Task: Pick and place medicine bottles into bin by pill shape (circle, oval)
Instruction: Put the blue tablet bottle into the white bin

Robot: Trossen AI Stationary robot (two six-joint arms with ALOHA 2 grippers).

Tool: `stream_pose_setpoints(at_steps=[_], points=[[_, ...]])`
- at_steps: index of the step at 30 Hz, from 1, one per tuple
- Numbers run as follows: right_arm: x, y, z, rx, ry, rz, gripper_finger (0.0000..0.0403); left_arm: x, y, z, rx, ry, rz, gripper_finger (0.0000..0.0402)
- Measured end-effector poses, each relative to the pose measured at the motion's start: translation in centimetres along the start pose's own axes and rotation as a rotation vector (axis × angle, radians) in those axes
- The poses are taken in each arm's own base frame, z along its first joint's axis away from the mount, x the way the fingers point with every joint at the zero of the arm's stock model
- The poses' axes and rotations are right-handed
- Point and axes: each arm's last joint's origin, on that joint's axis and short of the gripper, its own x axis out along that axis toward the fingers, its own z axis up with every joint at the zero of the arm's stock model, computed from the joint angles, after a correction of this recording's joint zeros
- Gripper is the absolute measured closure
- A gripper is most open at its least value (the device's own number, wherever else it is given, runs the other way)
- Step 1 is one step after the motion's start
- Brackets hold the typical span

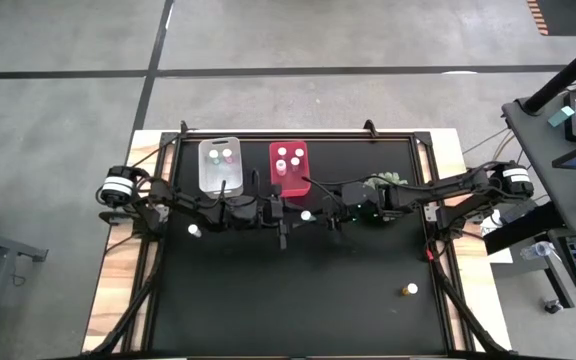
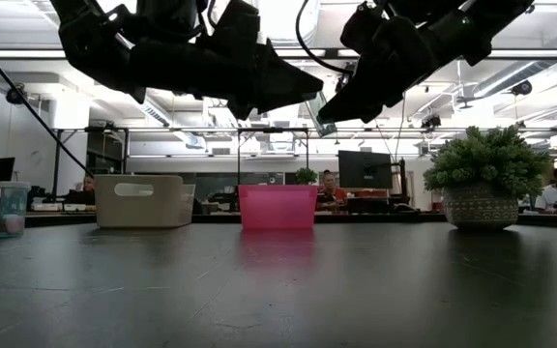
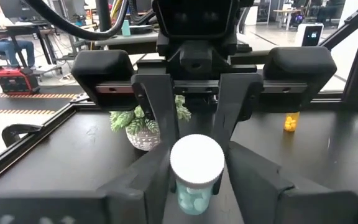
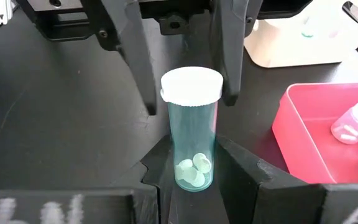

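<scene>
We see a teal-tinted clear bottle (image 4: 191, 127) with a white ribbed cap and a few pale pills at its bottom, upright between the two arms near the middle of the black worktop (image 1: 298, 300), just in front of the red bin (image 1: 289, 167). In the right wrist view the right claw (image 4: 191, 171) has its fingers spread on either side of the bottle's base, while the left claw (image 4: 185, 87) reaches in from the opposite side with its fingers flanking the cap; whether either pair actually presses on the bottle we cannot tell. The left wrist view shows the same bottle, cap toward us, between the left claw's dark fingers (image 3: 145, 174).

The red bin is a smooth rounded tub holding four white-capped bottles (image 1: 289, 158). Beside it, nearer the worktop's back-left corner, stands the translucent whitish bin (image 1: 220, 166) with two bottles inside. A lone bottle (image 1: 195, 231) stands towards the left edge, and an amber bottle (image 1: 410, 290) stands near the front-right corner. A green spiky plant (image 1: 383, 187) in a patterned pot sits under the right arm.
</scene>
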Motion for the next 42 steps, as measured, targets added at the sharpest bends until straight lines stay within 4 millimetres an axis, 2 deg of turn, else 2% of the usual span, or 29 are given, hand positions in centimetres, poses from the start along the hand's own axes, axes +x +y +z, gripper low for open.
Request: stream_pose_setpoints(at_steps=[5,9,16,20,25,33,36,42], points=[[0.0,0.0,0.0,0.001,-0.004,0.0,0.0307,0.0,0.0,0.0,0.0,0.0,0.004,0.0294],[0.0,0.0,0.1,0.0,-0.014,0.0,0.0302,0.0,0.0,0.1,0.0,-0.002,0.004,0.0303],[0.0,-0.1,0.2,0.01,-0.025,-0.004,0.0236,-0.2,0.1,0.0,0.004,0.023,0.022,0.0305],[-0.7,-0.8,0.6,0.036,-0.041,-0.03,0.02,-1.0,0.5,0.4,0.019,0.091,0.111,0.0306],[-1.5,-2.0,0.7,0.075,-0.04,-0.096,0.0179,-3.1,1.3,1.6,0.015,0.217,0.27,0.0299],[-1.7,-2.8,0.7,0.088,-0.043,-0.123,0.0179,-7.9,3.5,3.5,-0.005,0.355,0.605,0.0296],[-1.6,-2.9,0.7,0.087,-0.047,-0.123,0.0179,-9.6,4.9,3.4,-0.062,0.356,0.724,0.0296],[-1.6,-2.9,0.8,0.087,-0.05,-0.123,0.0179,-12.4,8.1,1.1,-0.203,0.331,0.91,0.0295]])
